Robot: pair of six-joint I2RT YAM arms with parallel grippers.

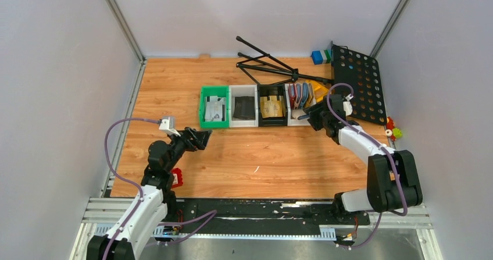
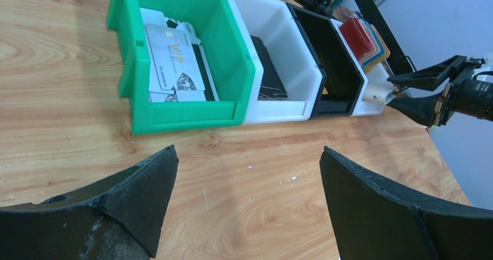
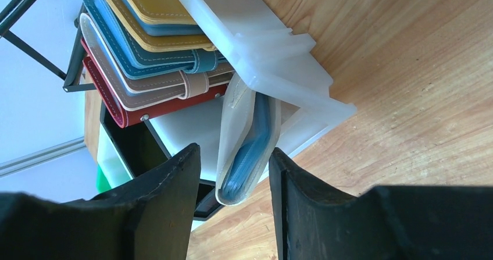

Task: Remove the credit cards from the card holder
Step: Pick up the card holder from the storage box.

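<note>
Wooden surface, plank-grained, lying enclosed by pale grey walls on the left, far and right sides. Sitting in a row across its middle, left to right: green bin holding white printed cards; white bin holding a dark flat stack; black bin; translucent white bin holding a row of coloured wallets standing on edge. Card holder, pale grey-blue, is standing on edge at the near end of that last bin; whether credit cards are sitting in its pockets cannot be told. Right gripper is reaching in with jaws partly apart astride the card holder, one finger against it, a sliver of gap showing at the other. Left gripper is hovering over bare wood near the green bin, jaws spread wide, holding nothing. Black music stand is lying far right, with blue and green blocks behind it. Small coloured toys are resting at the right edge.
</note>
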